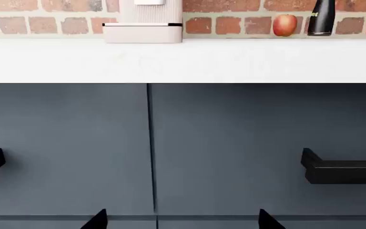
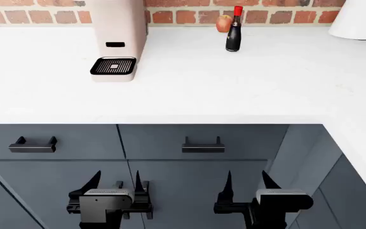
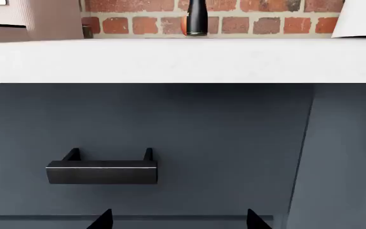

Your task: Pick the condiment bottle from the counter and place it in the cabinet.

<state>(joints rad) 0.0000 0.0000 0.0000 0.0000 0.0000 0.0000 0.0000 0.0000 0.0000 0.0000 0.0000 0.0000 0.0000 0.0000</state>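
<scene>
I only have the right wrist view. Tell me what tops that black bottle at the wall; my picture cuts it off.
Observer: In the head view, the condiment bottle has a red cap. It stands upright on the counter.
Operator: Report what sits next to it.
Observer: An apple stands by the brick wall, on the bottle's side toward the robot's left. The left wrist view shows a gap between them.
Operator: Now give me the other arm's state.
Observer: The left claw is open and empty, below the counter's edge.
</scene>
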